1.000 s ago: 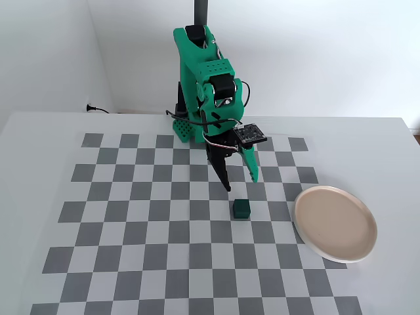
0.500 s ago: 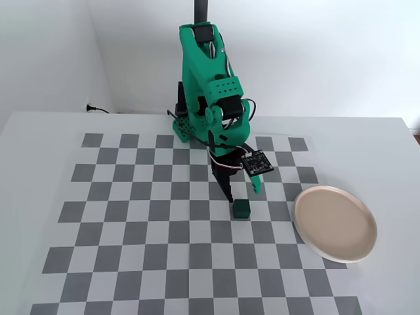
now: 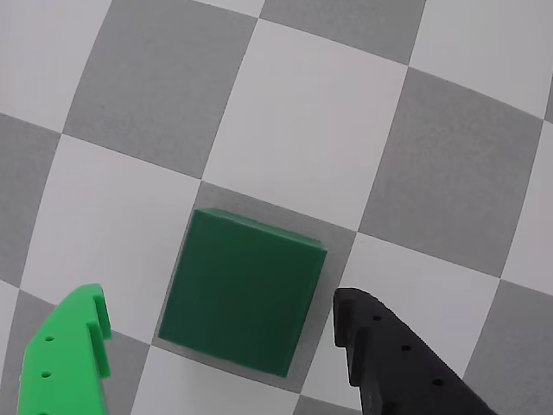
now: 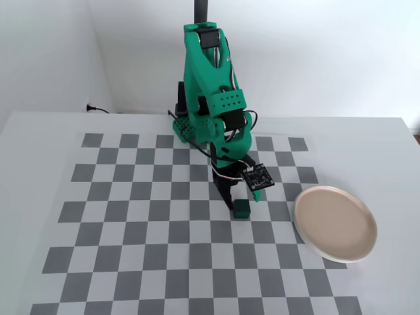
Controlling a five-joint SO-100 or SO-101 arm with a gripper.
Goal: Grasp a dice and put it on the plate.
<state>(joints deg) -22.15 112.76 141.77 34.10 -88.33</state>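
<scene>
The dice [image 3: 242, 294] is a plain dark green cube resting on a grey square of the checkerboard. In the wrist view my gripper [image 3: 220, 304] is open around it, with the green finger [image 3: 73, 354] to its left and the black finger [image 3: 389, 354] to its right, a gap showing on each side. In the fixed view the dice [image 4: 243, 209] sits just below my lowered gripper [image 4: 241, 198] near the mat's middle. The pale beige plate [image 4: 335, 223] lies empty to the right, about two squares from the dice, half off the mat.
The checkerboard mat [image 4: 131, 216] covers a white table [image 4: 39, 131]. The green arm's base [image 4: 187, 128] stands at the mat's far edge. A cable and plug [image 4: 92, 108] lie at the back left by the wall.
</scene>
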